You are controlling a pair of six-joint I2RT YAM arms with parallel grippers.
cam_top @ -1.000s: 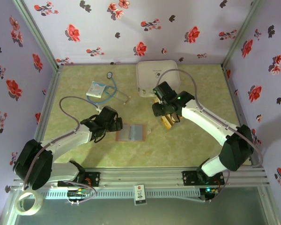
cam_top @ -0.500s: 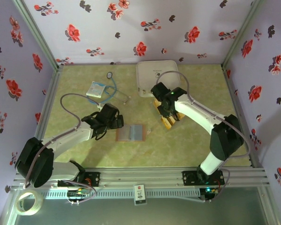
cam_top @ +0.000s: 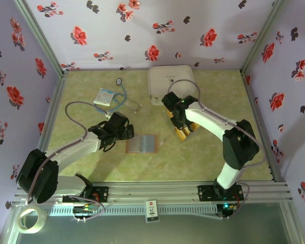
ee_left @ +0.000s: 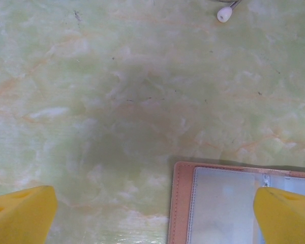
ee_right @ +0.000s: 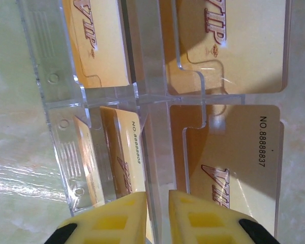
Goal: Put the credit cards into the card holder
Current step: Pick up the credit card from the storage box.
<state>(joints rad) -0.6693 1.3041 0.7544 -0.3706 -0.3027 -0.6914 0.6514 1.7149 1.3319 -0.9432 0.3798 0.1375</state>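
Note:
The card holder (cam_top: 142, 144) lies open on the green table, brown rim and greyish pockets up; its corner (ee_left: 218, 203) lies under my left gripper's right fingertip. My left gripper (cam_top: 126, 133) (ee_left: 153, 216) hangs open just left of it, holding nothing. Several golden credit cards (cam_top: 183, 132) (ee_right: 234, 152) sit in a clear plastic stand (ee_right: 56, 76). My right gripper (cam_top: 179, 121) (ee_right: 157, 213) is down at the stand. Its yellow fingers (ee_right: 112, 218) are drawn close on either side of the stand's clear middle wall, beside an upright card (ee_right: 129, 152). Whether they press on anything is unclear.
A large white rounded case (cam_top: 168, 84) stands just behind the card stand. A white-blue packet (cam_top: 104, 96) and a blue-tubed instrument (cam_top: 123, 91) lie at the back left, its white tip (ee_left: 224, 13) ahead of my left gripper. Floral walls close three sides.
My right gripper has come down over the card stand, and its jaws have narrowed a lot. The left arm and the card holder have stayed put.

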